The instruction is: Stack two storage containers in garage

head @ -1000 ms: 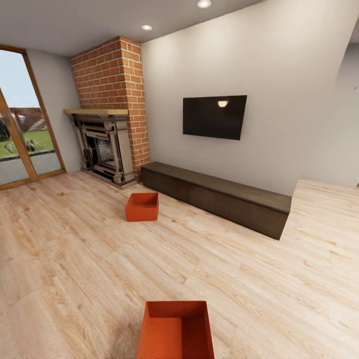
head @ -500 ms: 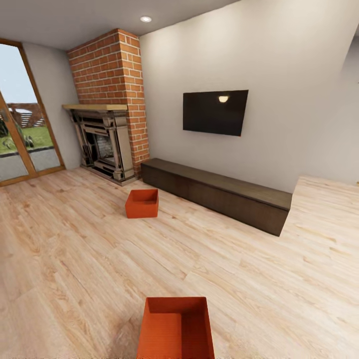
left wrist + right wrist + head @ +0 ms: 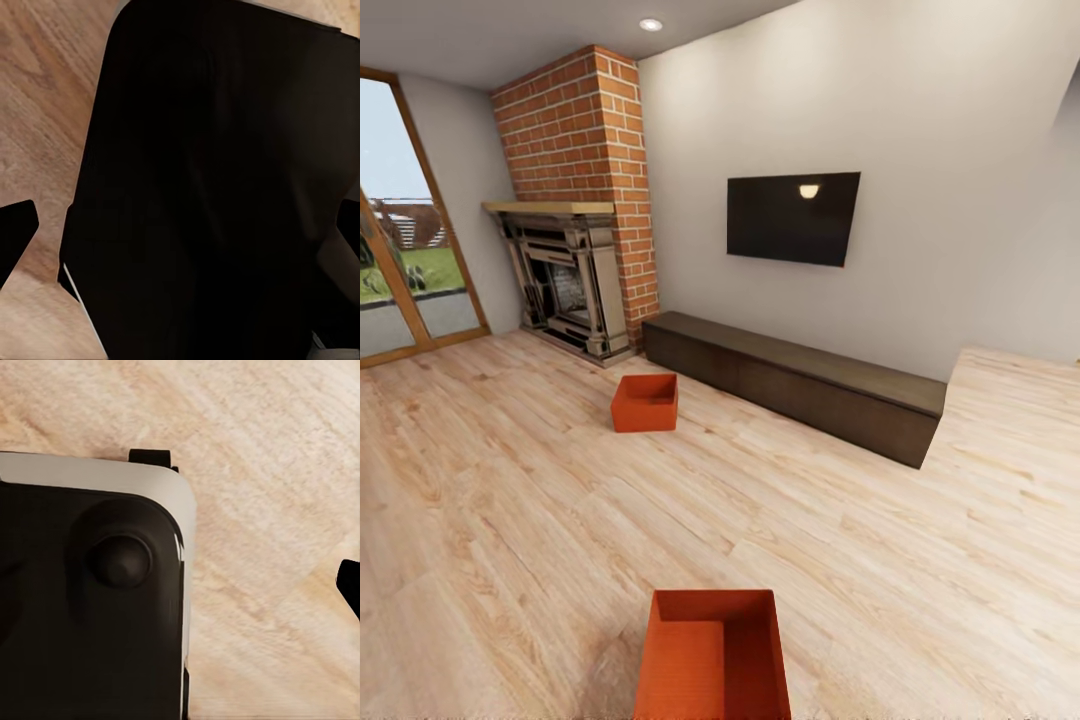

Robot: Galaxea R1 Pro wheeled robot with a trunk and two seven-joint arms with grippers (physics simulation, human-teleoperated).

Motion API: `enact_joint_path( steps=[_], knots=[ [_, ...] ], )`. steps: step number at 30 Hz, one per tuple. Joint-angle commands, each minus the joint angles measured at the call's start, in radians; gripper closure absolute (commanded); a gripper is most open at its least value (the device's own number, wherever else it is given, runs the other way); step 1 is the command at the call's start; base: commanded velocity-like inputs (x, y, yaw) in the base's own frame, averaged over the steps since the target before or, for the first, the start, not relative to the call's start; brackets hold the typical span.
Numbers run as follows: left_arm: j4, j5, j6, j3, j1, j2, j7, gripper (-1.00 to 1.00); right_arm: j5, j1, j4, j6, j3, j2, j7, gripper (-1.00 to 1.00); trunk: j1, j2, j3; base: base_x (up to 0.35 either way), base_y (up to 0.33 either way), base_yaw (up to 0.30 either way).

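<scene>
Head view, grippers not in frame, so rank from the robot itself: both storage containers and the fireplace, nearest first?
1. Near storage container: on the wood floor at the view's bottom edge, just in front of the robot.
2. Far storage container: mid-room, ahead and slightly left.
3. Fireplace: against the brick chimney, behind the far container.

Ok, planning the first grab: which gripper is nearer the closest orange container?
Cannot tell. The container lies centred ahead; both wrist views face floor beside the robot's dark body.
</scene>
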Motion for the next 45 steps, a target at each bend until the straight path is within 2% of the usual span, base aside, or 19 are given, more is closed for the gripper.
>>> enact_joint_path(
  steps=[1,45],
  knots=[
    [0.000,0.002,-0.003,0.005,0.000,0.000,0.000,-1.00,-0.009,-0.001,0.003,-0.005,0.009,0.000,-0.001,-1.00,0.000,0.000,-0.002,0.000,0.000,0.000],
    [0.000,0.002,-0.003,0.005,0.000,0.000,0.000,-1.00,0.003,-0.001,0.002,-0.006,0.018,0.006,-0.002,-1.00,0.000,0.000,-0.073,0.000,0.000,0.000]
  ],
)
